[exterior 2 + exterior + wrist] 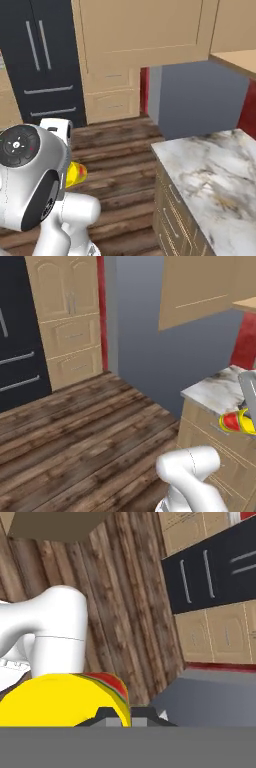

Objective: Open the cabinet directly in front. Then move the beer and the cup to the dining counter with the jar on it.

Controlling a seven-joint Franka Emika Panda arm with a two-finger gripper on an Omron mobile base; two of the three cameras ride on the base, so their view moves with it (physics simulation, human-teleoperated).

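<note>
Yellow cup [239, 421] hangs beside the marble worktop [220, 390].

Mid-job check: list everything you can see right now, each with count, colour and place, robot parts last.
cup: one, yellow with a red mark, held at the gripper; also seen at the right edge of the left base view, in front of the counter's drawers.
marble counter: one, white-grey with dark and gold veins, on a tan drawer base, to the right of the robot.
open cabinet door: one, light tan, overhead at upper right.
tall tan cabinets: one bank with panelled doors and drawers, far wall.
black fridge: one, with silver bar handles, beside the tan cabinets.
red wall: a strip next to the tan cabinets.
wood floor: brown planks, centre.
gripper: one, dark fingertips, shut on the cup.
</note>
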